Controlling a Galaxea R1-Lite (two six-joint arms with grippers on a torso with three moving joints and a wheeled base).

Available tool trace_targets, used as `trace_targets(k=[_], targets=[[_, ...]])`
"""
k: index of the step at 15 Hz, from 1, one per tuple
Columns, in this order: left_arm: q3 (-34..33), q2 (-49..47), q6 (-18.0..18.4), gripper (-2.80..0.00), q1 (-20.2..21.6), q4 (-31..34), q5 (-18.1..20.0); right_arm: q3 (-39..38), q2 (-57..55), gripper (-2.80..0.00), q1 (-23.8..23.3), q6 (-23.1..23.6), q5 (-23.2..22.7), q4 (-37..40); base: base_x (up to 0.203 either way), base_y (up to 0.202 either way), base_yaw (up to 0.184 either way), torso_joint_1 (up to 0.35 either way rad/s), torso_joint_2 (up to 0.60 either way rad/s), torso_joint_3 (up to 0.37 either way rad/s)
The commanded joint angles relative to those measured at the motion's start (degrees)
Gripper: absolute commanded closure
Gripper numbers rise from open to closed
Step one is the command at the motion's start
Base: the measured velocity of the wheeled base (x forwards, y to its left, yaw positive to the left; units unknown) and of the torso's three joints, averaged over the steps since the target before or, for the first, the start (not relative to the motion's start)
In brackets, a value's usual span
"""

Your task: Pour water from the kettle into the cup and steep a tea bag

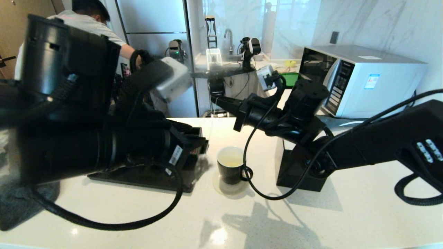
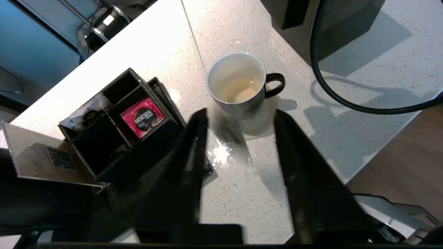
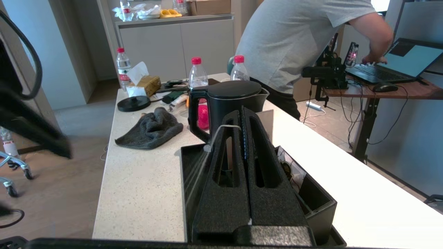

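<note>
While you are looking through the head view, the small black mug with a white inside (image 1: pixel 231 165) is sitting on the white counter (image 1: pixel 311 221) between both arms, holding pale liquid.

From the left wrist view, the left gripper (image 2: pixel 238 135) is hanging just short of that mug (image 2: pixel 238 83), jaws standing apart, a blurred grey shape between them that may be the tea bag.

From the right wrist view, the right gripper (image 3: pixel 244 121) is pressed together, pinching a thin pale thread (image 3: pixel 221 129); the tall matte black kettle (image 3: pixel 230 102) is standing beyond.

Head cam: high, facing fwd/down over white speckled counter (image 1: pixel 311 221). L wrist cam: close above small black mug with white inside (image 2: pixel 238 83), also in head view. R wrist cam: low, level, toward tall matte black kettle (image 3: pixel 228 103).
</note>
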State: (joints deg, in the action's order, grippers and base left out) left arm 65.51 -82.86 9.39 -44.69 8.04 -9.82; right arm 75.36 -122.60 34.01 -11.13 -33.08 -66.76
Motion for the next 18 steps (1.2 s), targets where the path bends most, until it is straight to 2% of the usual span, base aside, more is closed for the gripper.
trace_targets(k=[1, 5, 8, 11, 13, 16, 18], targets=[[0.0, -0.5, 0.1, -2.8, 0.2, 0.1, -0.2, 0.0, 0.4, 0.0, 0.0, 0.0, -0.2, -0.4, 0.0, 0.0, 0.0, 0.0, 0.0, 0.0], [-0.4, -0.4, 0.0, -2.8, 1.8, 0.1, 0.0, -0.1, 0.9, 0.0, 0.0, 0.0, -0.2, -0.4, 0.0, 0.0, 0.0, 0.0, 0.0, 0.0], [-0.6, -0.5, 0.0, -2.8, 5.7, 0.2, 0.0, -0.2, 0.8, 0.0, -0.5, 0.1, 0.0, -0.5, 0.0, 0.0, 0.0, 0.0, 0.0, 0.0], [-1.6, -0.5, 0.0, -2.8, 11.5, 0.2, -0.1, -0.2, 0.8, 0.0, -0.7, 0.1, 1.1, -0.4, 0.0, 0.0, 0.0, 0.0, 0.0, 0.0], [-2.6, -0.5, 0.1, -2.8, 15.5, 0.1, -2.7, -0.2, 0.9, 0.0, -0.7, 0.1, 1.1, -0.3, 0.0, 0.0, 0.0, 0.0, 0.0, 0.0], [-3.4, -0.5, 0.0, -2.8, 18.8, 0.1, -6.3, -0.1, 1.2, 0.0, -1.0, 0.1, 1.3, -0.3, 0.0, 0.0, 0.0, 0.0, 0.0, 0.0], [-3.5, -0.3, -3.1, -2.8, 20.3, 0.1, -7.2, -0.1, 1.6, 0.0, -1.2, 0.1, 1.7, 0.0, 0.0, 0.0, 0.0, 0.0, 0.0, 0.0]])
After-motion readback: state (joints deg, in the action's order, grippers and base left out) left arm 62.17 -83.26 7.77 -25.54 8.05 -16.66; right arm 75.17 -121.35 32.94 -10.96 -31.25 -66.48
